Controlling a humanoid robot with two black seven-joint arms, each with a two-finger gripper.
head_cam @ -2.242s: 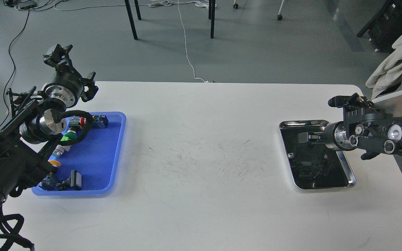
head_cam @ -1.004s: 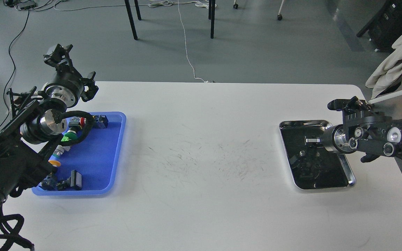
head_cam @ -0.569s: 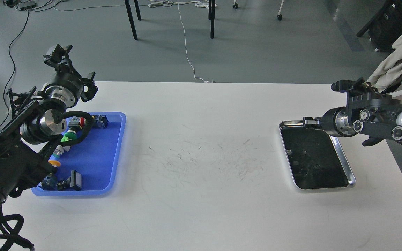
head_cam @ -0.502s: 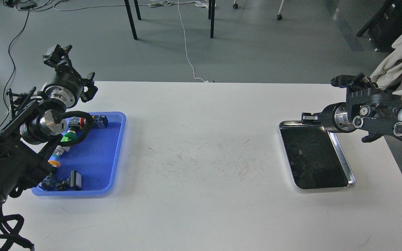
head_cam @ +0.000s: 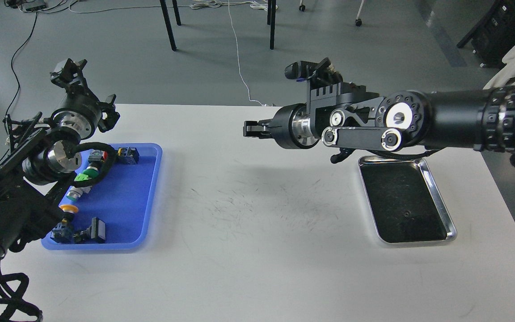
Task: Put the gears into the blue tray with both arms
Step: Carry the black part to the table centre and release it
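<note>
The blue tray point(head_cam: 152, 188) lies at the table's left side and holds several push-button switches point(head_cam: 88, 172); I make out no gears in it. One tiny dark ring, apparently a gear point(head_cam: 404, 213), lies in the steel tray point(head_cam: 441, 203) on the right. My right arm reaches left above the table's far middle. Its gripper point(head_cam: 251, 129) points toward the blue tray, and the fingers read as one dark bar, so any load is hidden. My left gripper point(head_cam: 73, 85) is raised beyond the tray's far left corner, its fingers unclear.
The white table point(head_cam: 257, 268) shows dark scuff marks at its centre. My right forearm point(head_cam: 418, 125) hangs over the steel tray's far end. Chair legs and cables stand on the floor beyond the far edge. A pale cloth hangs at the top right.
My right gripper rose out of the steel tray and swung far left, from over that tray to above the table's far middle. The left arm shifted slightly to the left.
</note>
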